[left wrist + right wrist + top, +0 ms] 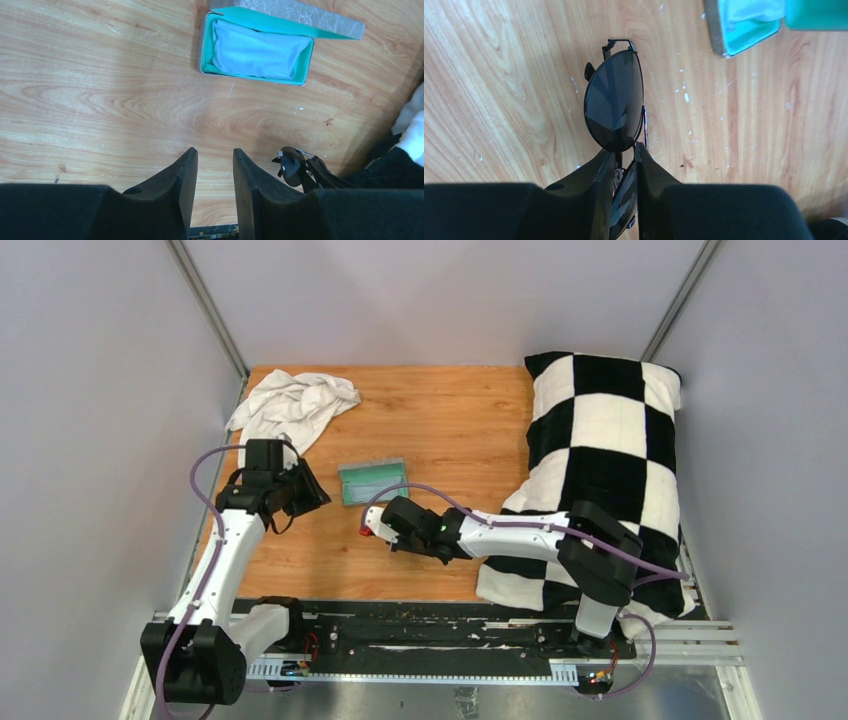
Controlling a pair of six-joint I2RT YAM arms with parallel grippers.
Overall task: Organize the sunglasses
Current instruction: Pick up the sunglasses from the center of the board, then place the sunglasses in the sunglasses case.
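Observation:
The sunglasses (614, 102), a small pair with dark roundish lenses and a thin dark frame, are pinched edge-on at the bridge by my right gripper (624, 150), just above the wooden table. They also show in the left wrist view (292, 167). In the top view my right gripper (372, 525) hides them, just in front of the open grey case (372, 482). The case (300, 15) has teal lining and holds a light blue cloth (257, 50). My left gripper (215, 152) is open and empty, left of the case in the top view (315, 492).
A crumpled white cloth (295, 405) lies at the back left of the wooden table (450, 430). A black-and-white checkered pillow (600, 470) fills the right side, and my right arm reaches across its lower part. Grey walls close in on both sides.

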